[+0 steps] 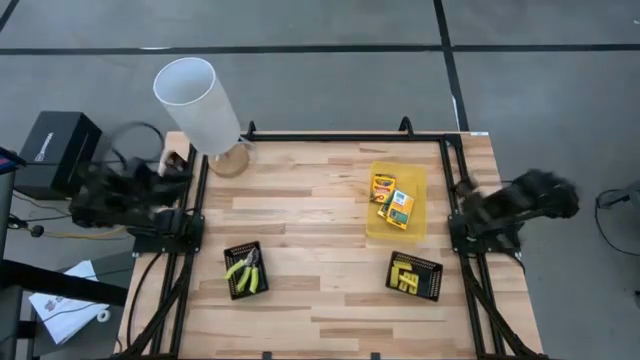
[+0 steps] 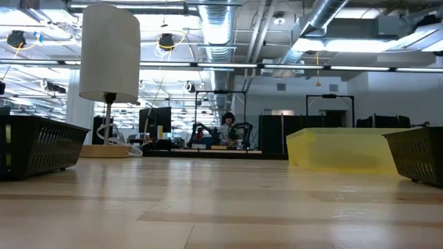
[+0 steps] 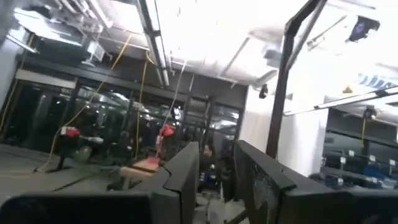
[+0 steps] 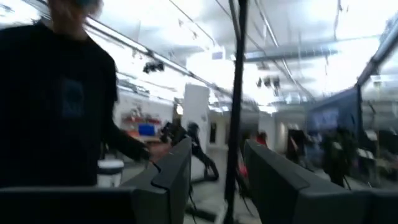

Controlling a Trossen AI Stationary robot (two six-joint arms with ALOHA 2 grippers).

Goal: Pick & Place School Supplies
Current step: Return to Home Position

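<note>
Both arms sit folded at the bench (image 1: 320,215) sides. The left claw (image 3: 216,155) and right claw (image 4: 217,148) are released and empty. 3 boxes (image 1: 401,210) lie in the yellow tray (image 1: 395,232), pliers (image 1: 245,270) in the left black tray (image 1: 241,247), and yellow supplies (image 1: 408,276) in the right black tray (image 1: 418,260).

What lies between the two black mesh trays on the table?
Nothing: the high view shows only bare wooden table between the left black tray and the right black tray.
</note>
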